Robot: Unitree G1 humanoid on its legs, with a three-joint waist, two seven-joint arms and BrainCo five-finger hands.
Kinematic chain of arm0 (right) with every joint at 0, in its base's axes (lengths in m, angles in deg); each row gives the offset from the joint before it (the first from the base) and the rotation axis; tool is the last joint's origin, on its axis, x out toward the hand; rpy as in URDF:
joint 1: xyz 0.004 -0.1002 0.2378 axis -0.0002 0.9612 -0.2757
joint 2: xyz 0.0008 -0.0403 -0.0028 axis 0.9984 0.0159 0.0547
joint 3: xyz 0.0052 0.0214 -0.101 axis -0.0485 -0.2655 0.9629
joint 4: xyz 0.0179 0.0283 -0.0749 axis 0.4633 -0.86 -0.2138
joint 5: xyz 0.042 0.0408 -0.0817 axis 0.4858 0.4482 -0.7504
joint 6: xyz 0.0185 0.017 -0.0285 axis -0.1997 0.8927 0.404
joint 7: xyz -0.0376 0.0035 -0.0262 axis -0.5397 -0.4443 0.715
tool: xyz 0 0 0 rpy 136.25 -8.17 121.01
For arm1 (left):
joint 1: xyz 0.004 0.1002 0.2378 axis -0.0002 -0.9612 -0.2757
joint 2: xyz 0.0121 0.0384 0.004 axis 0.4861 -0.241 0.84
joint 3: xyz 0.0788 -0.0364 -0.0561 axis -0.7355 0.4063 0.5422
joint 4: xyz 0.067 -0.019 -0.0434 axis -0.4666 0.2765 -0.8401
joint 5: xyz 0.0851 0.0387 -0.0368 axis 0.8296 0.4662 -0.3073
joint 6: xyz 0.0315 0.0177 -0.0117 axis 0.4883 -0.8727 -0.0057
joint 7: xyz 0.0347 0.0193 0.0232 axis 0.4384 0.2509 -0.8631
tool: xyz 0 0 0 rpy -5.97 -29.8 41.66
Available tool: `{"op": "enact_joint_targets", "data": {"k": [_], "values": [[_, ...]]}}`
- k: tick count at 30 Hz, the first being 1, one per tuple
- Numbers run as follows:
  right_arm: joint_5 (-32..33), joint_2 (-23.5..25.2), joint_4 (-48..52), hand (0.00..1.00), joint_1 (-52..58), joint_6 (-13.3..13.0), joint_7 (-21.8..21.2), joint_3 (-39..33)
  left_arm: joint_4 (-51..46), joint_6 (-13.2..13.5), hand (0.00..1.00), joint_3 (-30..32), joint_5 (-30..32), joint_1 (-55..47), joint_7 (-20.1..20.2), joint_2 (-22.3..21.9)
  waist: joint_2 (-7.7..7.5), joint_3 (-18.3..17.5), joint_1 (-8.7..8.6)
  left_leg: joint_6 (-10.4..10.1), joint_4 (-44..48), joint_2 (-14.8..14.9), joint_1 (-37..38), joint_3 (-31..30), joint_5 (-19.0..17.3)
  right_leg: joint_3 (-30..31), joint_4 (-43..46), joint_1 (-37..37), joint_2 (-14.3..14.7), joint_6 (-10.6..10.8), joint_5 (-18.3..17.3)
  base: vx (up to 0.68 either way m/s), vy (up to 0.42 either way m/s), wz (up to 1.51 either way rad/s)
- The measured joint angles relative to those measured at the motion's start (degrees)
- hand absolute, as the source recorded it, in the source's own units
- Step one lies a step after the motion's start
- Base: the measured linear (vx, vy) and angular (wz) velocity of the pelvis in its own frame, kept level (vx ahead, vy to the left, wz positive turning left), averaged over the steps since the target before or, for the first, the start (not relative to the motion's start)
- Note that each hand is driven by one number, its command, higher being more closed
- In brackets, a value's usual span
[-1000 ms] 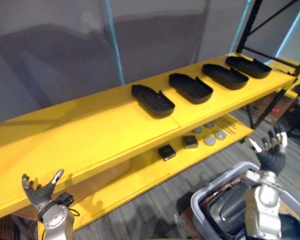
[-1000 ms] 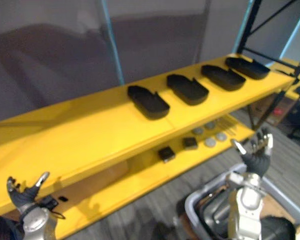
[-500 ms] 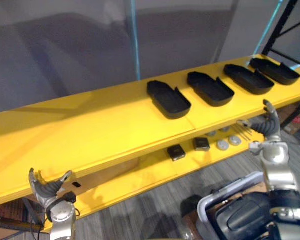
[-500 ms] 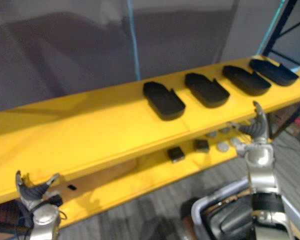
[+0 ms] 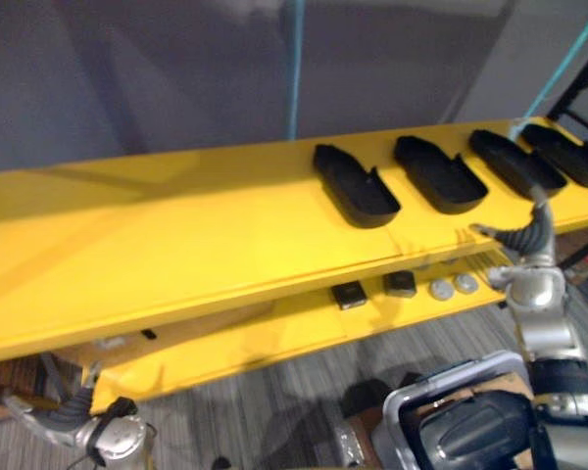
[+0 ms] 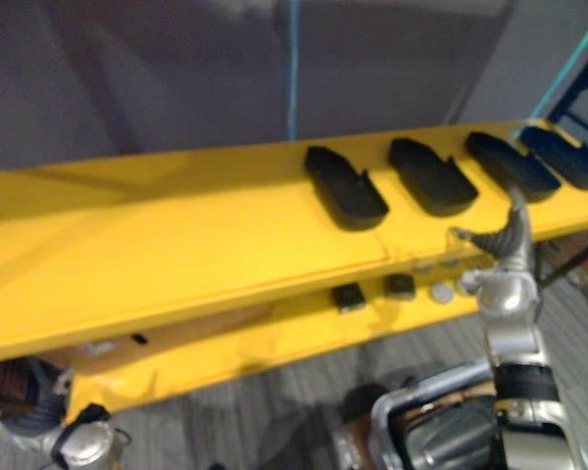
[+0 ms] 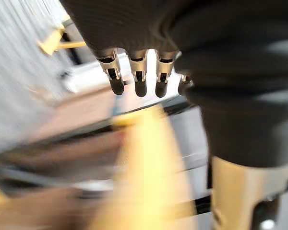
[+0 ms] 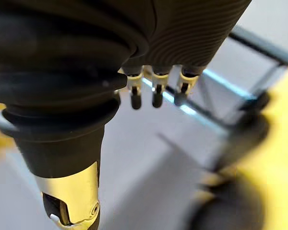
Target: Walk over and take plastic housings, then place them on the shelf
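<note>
While left hand [image 5: 63,421] and right hand [image 5: 526,238] hover empty, fingers loosely spread, the plastic housings [image 5: 356,186] look light, stiff, slick: pinch a thin side wall.

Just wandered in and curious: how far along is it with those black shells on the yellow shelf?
Done: four housings lie in a row on the top shelf. In hand: nothing; the left hand and right hand are open and empty. Left: a dark part, likely another housing, sits in the bin.

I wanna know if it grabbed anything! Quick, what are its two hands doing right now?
Left hand: open, holding nothing.
Right hand: open, holding nothing.
</note>
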Motion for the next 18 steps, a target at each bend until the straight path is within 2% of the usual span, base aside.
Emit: {"op": "enact_joint_targets", "data": {"k": [2, 4, 6, 8, 9, 12, 15, 16, 17, 18], "values": [[-0.38, 0.93, 9.02, 0.00, 4.07, -1.39, -0.02, -4.07, -19.71, 4.86, 0.00, -0.21, -1.36, 2.00, 6.80, 3.74, 0.64, 0.02, -1.01, 0.05, 0.07, -0.21, 0.00, -0.45, -0.03, 0.10, 1.02, -0.09, -0.46, 0.00, -0.02, 0.03, 0.041, 0.08], [-0.42, 0.93, 11.70, 0.00, 5.91, -2.66, -0.15, -7.37, -28.33, 8.24, 0.00, 0.85, -6.67, 4.14, 13.70, 7.16, 1.41, -0.24, -2.24, 0.37, 0.13, -0.53, 0.04, -0.36, -0.23, 0.33, 1.22, -0.11, -0.82, 0.01, -0.01, 0.02, 0.035, 0.00], [-0.38, 0.92, 12.05, 0.00, 6.22, -3.56, -0.23, -10.30, -32.85, 10.51, 0.00, 4.02, -8.92, 6.75, 17.49, 9.66, 2.15, -0.59, -3.18, 0.65, 0.44, -0.67, 0.15, 0.50, -0.47, 0.73, 1.15, -0.41, -1.00, 0.06, -0.05, 0.00, 0.012, -0.17], [0.02, 0.89, 12.04, 0.00, 6.21, -4.15, -0.43, -11.94, -34.11, 10.59, 0.00, 5.98, -8.18, 8.94, 16.94, 11.42, 2.40, -0.72, -3.16, 0.64, 1.49, -0.55, 0.06, 0.94, -0.97, 1.32, 1.07, -0.39, -1.00, 0.56, -0.40, -0.02, -0.016, -0.18], [0.02, 0.83, 12.04, 0.00, 6.20, -4.53, -0.53, -12.16, -34.12, 10.31, 0.00, 6.73, -7.68, 9.46, 16.38, 11.78, 2.45, -0.75, -3.02, 0.58, 1.78, -0.49, 0.06, 1.14, -1.09, 1.65, 1.07, -0.40, -1.01, 0.83, -0.59, -0.04, -0.030, -0.19], [0.02, 0.76, 12.05, 0.00, 6.19, -6.54, -1.49, -12.06, -33.95, 7.45, 0.00, 8.15, -6.07, 9.68, 11.00, 12.75, 2.92, -1.03, -2.78, 0.48, 2.02, -0.29, -0.19, 1.61, -1.11, 2.08, 0.62, -0.69, -0.85, 1.37, -1.01, -0.06, -0.036, -0.09], [0.02, 0.76, 11.98, 0.00, 6.20, -6.87, -3.15, -12.07, -31.82, 2.83, 0.00, 11.10, -6.65, 9.01, 6.97, 12.70, 3.81, -1.74, -2.74, 0.23, 1.97, -0.13, -0.98, 1.50, -0.70, 2.05, 0.62, -1.30, -0.65, 1.42, -0.99, -0.05, -0.013, 0.03], [0.05, 0.76, 11.84, 0.00, 6.22, -6.90, -4.26, -12.07, -28.56, -0.38, 0.00, 12.29, -7.77, 7.63, 6.90, 12.62, 4.13, -1.93, -2.55, 0.24, 1.95, -0.12, -0.98, 1.34, -0.62, 2.00, 0.67, -1.27, -0.64, 1.44, -0.98, 0.00, 0.000, 0.00], [0.12, 0.75, 11.83, 0.00, 6.21, -6.95, -4.67, -12.07, -26.64, -2.00, 0.00, 12.66, -8.48, 6.98, 7.01, 12.50, 4.23, -1.99, -2.45, 0.24, 1.95, -0.13, -0.99, 1.26, -0.59, 1.99, 0.68, -1.27, -0.65, 1.45, -0.96, 0.00, 0.000, 0.00], [0.18, 0.76, 11.75, 0.00, 6.22, -7.29, -5.23, -12.05, -23.17, -4.74, 0.00, 13.26, -9.07, 6.10, 7.21, 12.21, 4.27, -2.02, -2.28, 0.23, 1.94, -0.13, -1.02, 1.19, -0.55, 1.95, 0.68, -1.27, -0.65, 1.47, -0.95, 0.00, 0.000, 0.00]]}}
